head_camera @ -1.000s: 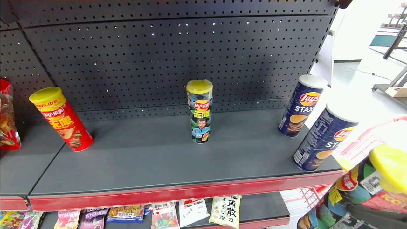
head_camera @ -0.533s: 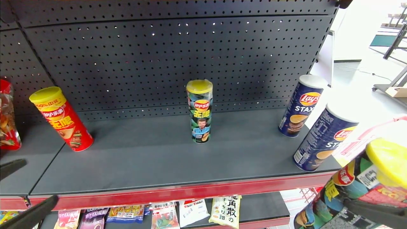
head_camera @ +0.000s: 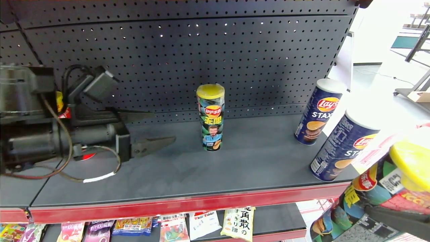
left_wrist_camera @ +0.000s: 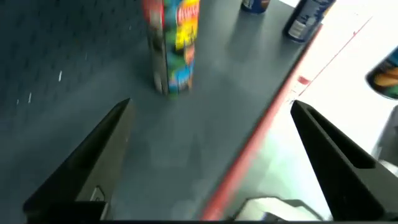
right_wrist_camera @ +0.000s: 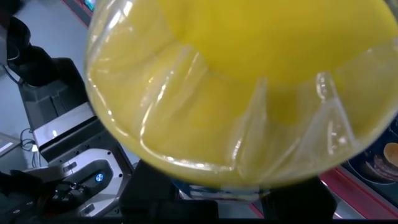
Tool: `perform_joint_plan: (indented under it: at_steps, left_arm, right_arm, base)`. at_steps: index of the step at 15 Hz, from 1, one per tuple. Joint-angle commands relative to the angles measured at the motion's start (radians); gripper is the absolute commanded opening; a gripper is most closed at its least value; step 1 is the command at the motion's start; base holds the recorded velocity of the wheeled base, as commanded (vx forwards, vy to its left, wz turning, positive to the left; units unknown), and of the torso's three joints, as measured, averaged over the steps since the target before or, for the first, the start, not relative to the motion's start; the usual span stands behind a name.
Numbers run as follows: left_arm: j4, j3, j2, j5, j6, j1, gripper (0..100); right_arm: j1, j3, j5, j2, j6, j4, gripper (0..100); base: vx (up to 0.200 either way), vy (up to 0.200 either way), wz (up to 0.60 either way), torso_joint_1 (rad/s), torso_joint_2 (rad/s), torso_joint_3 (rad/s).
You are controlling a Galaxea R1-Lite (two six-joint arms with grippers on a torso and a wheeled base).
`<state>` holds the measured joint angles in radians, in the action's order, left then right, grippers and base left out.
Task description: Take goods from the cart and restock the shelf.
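A dark grey shop shelf (head_camera: pixel 201 168) with a pegboard back and a red front edge, seen from above. At far left the left gripper (head_camera: pixel 164 127) now reaches in over the shelf, its two fingers spread apart with nothing between them, pointing right. A second ago this arm was absent, and half a second ago only its fingertips showed at the lower left corner, so it has swung up quickly. It now covers most of a red can (head_camera: pixel 88 156) that stood in plain sight there. From that arm's wrist camera the open fingers frame bare shelf, with the green can (left_wrist_camera: pixel 174 46) upright just beyond them. This green, yellow-lidded can (head_camera: pixel 211 117) stands alone at the shelf's middle, apart from the fingertips. Further right two blue cans (head_camera: pixel 317 112) stand near the shelf's end, one behind the other. At lower right, off the shelf and below its edge, the right gripper (head_camera: pixel 393 220) is clamped around another green can with a yellow lid (head_camera: pixel 379 198), held tilted. It has crept slightly upward over the last second. Pale pink cart wire (head_camera: pixel 374 153) shows behind it. This can is the one being restocked and is not yet on the shelf. The open stretch between the green can and the blue cans looks the likeliest spot. The left arm's arrival may narrow the room there.
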<state>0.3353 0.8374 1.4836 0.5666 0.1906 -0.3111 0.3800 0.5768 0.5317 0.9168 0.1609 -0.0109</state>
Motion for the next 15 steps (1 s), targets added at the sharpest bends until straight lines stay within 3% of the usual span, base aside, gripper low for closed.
perform_joint_plan:
  at_steps: [1,4,10,12,15]
  left_arm:
    - [0.011,0.152,0.230,0.012,0.044,-0.022,100]
    - [0.011,0.255,0.328,0.019,0.093,-0.019,100]
    - [0.013,0.387,0.414,0.076,0.118,-0.020,100]
    - [0.027,0.451,0.475,0.113,0.153,-0.020,100]
    - [0.042,0.491,0.515,0.136,0.162,-0.037,100]
  right_arm:
    - [0.000,0.009,0.001,0.004,-0.001,0.000,0]
    - [-0.001,0.009,0.001,0.002,-0.001,0.000,0]
    - [-0.001,0.003,0.001,-0.003,-0.012,-0.001,0]
    - [0.000,0.002,0.001,0.001,-0.012,-0.001,0]
    - [0.000,0.005,-0.001,0.002,-0.012,-0.003,0]
  base:
    - [0.000,0.000,0.00,0.000,0.00,0.000]
    - [0.000,0.000,0.00,0.000,0.00,0.000]
    - [0.000,0.000,0.00,0.000,0.00,0.000]
    - [0.000,0.000,0.00,0.000,0.00,0.000]
    - [0.000,0.000,0.00,0.000,0.00,0.000]
